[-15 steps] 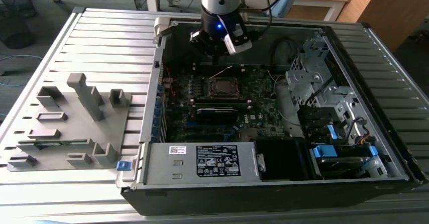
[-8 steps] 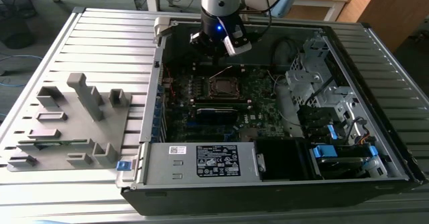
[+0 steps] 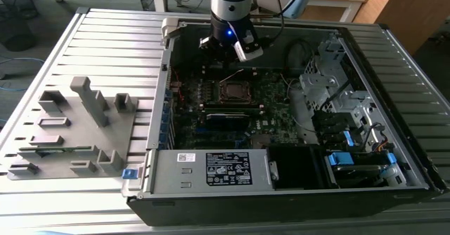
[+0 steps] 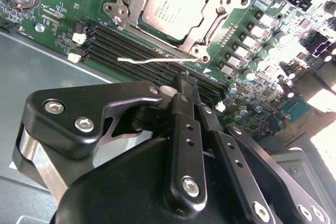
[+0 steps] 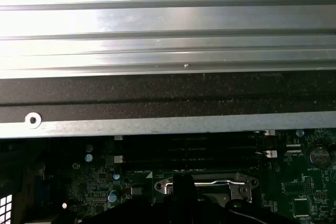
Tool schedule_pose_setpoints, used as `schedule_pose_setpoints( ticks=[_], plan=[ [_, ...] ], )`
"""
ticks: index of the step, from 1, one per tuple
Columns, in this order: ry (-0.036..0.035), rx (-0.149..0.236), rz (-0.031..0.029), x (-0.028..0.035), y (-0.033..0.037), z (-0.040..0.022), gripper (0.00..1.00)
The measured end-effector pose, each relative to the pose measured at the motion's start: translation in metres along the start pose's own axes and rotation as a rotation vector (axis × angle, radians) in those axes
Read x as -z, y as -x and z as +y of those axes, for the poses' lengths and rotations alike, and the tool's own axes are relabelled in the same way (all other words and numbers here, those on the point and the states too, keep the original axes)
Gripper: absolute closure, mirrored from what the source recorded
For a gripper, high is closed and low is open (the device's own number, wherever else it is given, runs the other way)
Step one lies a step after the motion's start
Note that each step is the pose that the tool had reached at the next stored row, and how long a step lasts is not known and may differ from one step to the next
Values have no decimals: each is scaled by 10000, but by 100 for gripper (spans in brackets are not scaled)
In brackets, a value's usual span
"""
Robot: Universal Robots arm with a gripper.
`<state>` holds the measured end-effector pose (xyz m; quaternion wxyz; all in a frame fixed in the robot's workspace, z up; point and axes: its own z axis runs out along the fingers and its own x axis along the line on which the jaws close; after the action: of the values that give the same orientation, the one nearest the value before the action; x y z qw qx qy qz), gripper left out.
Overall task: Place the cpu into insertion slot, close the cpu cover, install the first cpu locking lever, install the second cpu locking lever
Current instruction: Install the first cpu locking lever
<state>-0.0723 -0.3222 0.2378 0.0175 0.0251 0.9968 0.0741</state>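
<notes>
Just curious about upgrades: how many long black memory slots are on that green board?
More than 4 memory slots, one bank on the cpu's far side and another between the cpu and the gripper, whose black body hides part of them.

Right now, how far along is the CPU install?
Done: the chip sits in place and the cover looks down over it. In hand: the hand hovers beside a thin lever that sticks out unlatched. Left: latching that lever; I can't tell the other one's state.

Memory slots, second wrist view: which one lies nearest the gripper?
The outermost memory slot, at the edge of the board, farthest from the cpu; the gripper is on that side.
</notes>
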Motion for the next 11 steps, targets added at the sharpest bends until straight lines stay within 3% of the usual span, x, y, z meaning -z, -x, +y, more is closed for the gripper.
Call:
schedule_pose_setpoints(
  ticks=[11],
  plan=[
    [0,0,0,-14,-1,-2,90]
  ],
)
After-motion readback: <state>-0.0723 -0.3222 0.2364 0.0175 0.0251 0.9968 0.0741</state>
